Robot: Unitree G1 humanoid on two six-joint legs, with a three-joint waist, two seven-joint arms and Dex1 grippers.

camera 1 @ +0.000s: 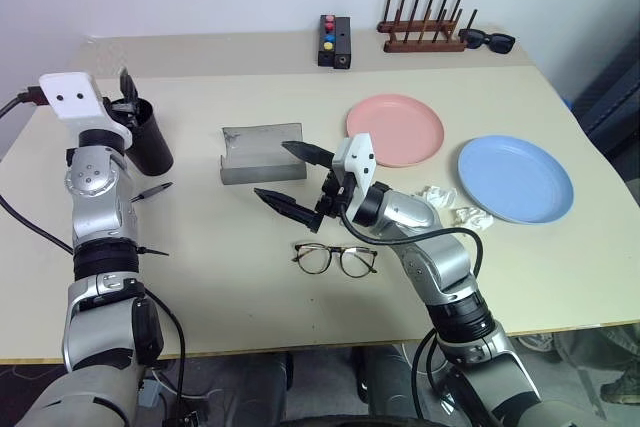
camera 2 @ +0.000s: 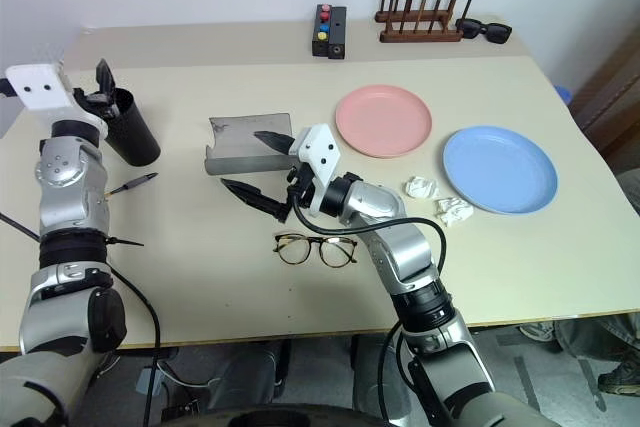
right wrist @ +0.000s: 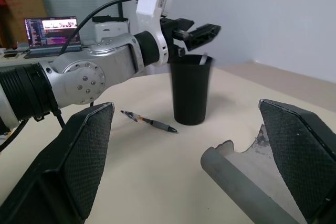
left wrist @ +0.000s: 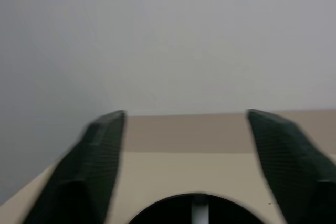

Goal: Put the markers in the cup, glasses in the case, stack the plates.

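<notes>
Over the cup (camera 1: 150,137) | left gripper (right wrist: 195,31) wide, white marker (right wrist: 202,59) inside | dark marker (camera 2: 132,184) on table beside cup, next: come down level, pinch mid-body | right gripper (camera 1: 296,179) wide, empty, between case (camera 1: 258,154) and glasses (camera 1: 335,259)

No text, label, brand, number or sign is legible on anything here.

head pair: from above the near edge, facing forward and down over the table (camera 1: 300,307); both share cup (camera 1: 150,137), case (camera 1: 262,152), plates.
left wrist: close over the cup rim (left wrist: 194,198), facing the far wall.
right wrist: low, facing left past the case (right wrist: 247,174) toward cup and left hand (right wrist: 197,34).
</notes>
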